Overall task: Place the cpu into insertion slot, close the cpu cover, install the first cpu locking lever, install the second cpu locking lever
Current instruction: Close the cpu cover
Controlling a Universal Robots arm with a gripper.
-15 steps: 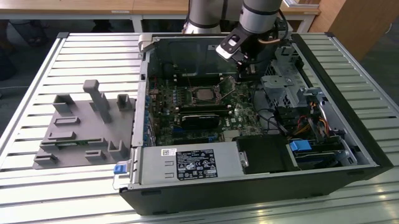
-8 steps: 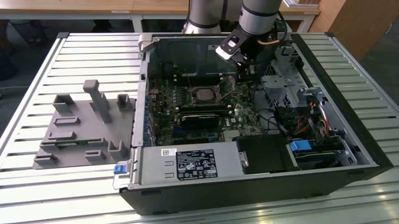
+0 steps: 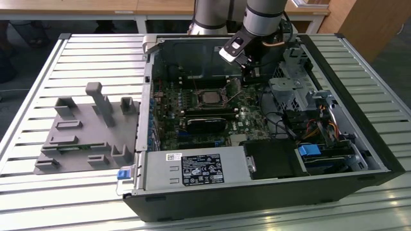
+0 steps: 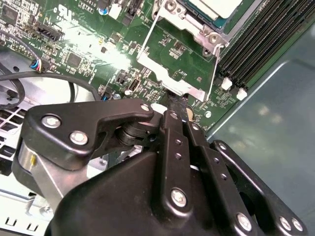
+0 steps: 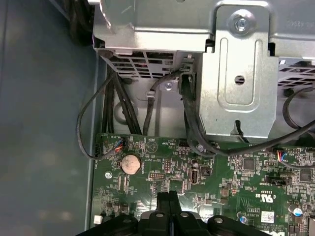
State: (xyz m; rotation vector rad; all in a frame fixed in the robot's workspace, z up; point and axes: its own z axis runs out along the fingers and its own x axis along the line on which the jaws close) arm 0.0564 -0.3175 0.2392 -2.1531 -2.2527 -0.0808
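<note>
The cpu [image 4: 216, 6], pale and silvery, lies in the insertion slot [image 4: 209, 30] on the green board; in the exterior view the slot [image 3: 211, 98] sits mid-board inside the open case. The cpu cover [image 4: 170, 73], a silvery frame with a square window, is swung open, away from the slot and toward my gripper. My gripper [image 4: 178, 104] is shut, its black fingertips together and touching the cover's outer edge. In the first wrist view the shut fingers [image 5: 169, 200] point at the board. The exterior view has my gripper [image 3: 248, 73] low behind the slot.
A grey metal drive cage [image 5: 236, 73] and black cables [image 5: 113, 108] stand close beyond the gripper. Black memory slots [image 4: 266, 34] run beside the socket. A labelled power supply [image 3: 192, 169] fills the case's front. A grey fixture block [image 3: 83, 130] lies on the slatted table.
</note>
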